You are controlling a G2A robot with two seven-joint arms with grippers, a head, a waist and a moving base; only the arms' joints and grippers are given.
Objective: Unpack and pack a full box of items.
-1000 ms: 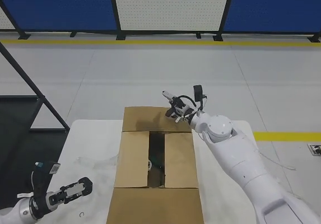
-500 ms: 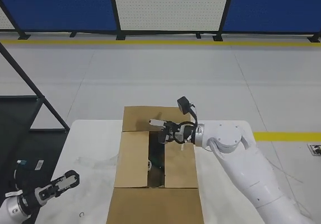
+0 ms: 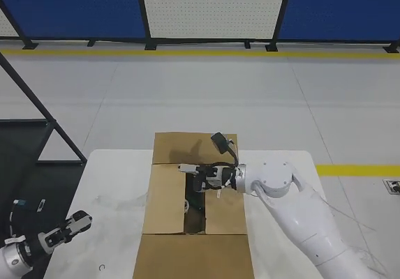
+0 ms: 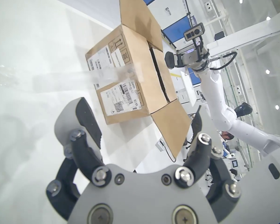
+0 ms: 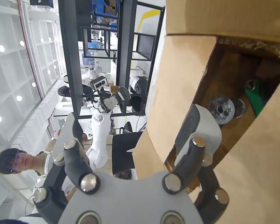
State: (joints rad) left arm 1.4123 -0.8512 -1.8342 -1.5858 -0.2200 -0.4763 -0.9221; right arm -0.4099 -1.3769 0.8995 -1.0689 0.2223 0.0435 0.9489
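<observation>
The cardboard box stands mid-table with its two end flaps folded out and its two long flaps nearly closed, leaving a dark slit. My right gripper hovers open at the far end of that slit. In the right wrist view the right gripper straddles the edge of one long flap, one finger inside the slit. Down inside lie a silver metal part and a green item. My left gripper is open and empty near the table's front left corner, where the left gripper faces the box.
A clear tape strip lies on the white table between the left gripper and the box. A small ring sits near the front edge. A black metal rack stands left of the table.
My right gripper swung from above the far end flap down to the slit, now straddling a long flap's edge. The left gripper drew back toward the table's front left corner.
</observation>
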